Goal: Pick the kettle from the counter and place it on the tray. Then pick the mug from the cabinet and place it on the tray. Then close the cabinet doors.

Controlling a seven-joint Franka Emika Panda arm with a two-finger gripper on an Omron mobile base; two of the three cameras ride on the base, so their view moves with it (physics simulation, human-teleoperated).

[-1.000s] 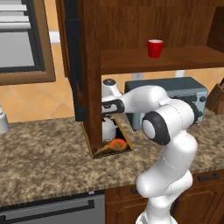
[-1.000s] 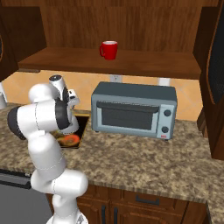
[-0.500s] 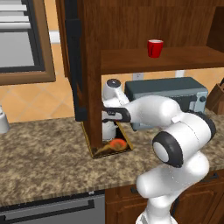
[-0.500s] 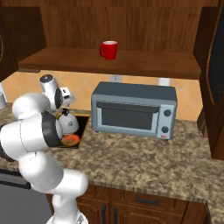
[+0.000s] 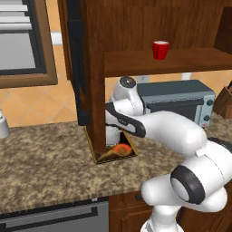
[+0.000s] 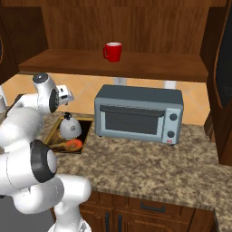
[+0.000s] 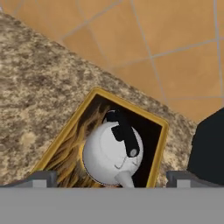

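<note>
Granite counter (image 6: 149,165) under me, my fingertips (image 7: 43,177) spread wide, gripping nothing. Kettle (image 7: 113,156) sits on the tray (image 7: 160,148) at six o'clock in my hand view. Farther up, at twelve, the mug (image 6: 113,51) waits on the cabinet (image 6: 136,64) shelf.

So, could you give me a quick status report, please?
Hand open above the kettle, holding nothing. Kettle sits on the tray. Mug on the cabinet shelf, doors open. Nothing in the way.

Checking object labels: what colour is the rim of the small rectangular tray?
Yellow-gold rim on the small rectangular tray, clearest in the hand view.
</note>
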